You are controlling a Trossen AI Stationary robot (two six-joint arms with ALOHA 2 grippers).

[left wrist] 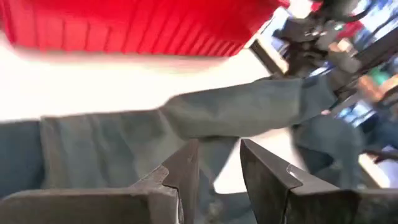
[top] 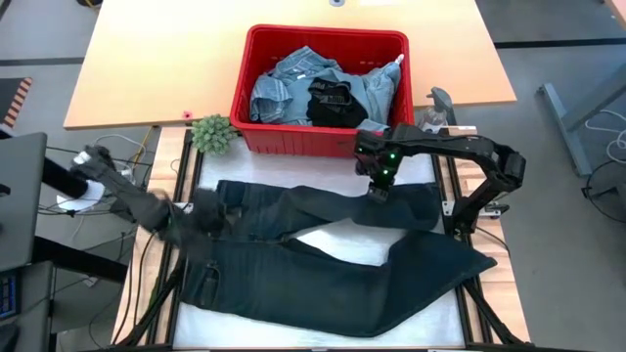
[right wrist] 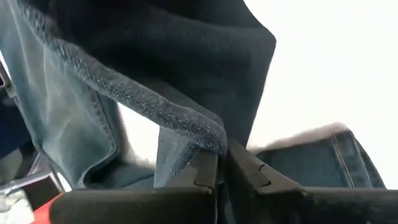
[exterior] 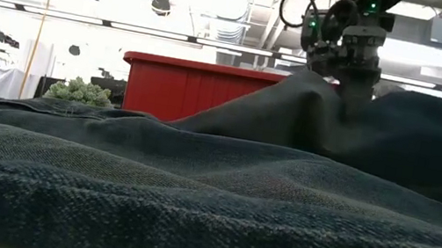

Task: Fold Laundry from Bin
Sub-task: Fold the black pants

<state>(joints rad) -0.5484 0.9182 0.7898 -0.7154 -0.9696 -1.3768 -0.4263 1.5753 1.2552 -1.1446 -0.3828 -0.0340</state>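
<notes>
Where the tabletop (top: 323, 242) lies nearest the viewer, one pair of dark jeans (top: 323, 279) is spread across its white surface, waistband toward the left arm, two legs running right. One leg is lifted at its hem by the right gripper (top: 378, 192), whose fingers are pinched nearly together on the folded denim edge. The left gripper (top: 196, 217) is above the waistband, blurred; its fingers (left wrist: 183, 171) stand partly apart with nothing seen between them, and they do not touch the cloth. From table height the jeans fill the foreground and hide most of the tabletop. Behind the jeans: one small green plant (top: 212, 134), just beside the bin's left near corner. One red bin (top: 323, 44) stands beyond, holding laundry (top: 323, 90): light blue denim pieces, count unclear, and one black garment on top. One grey object (top: 440, 103) lies right of the bin, partly cut off by the right arm.
</notes>
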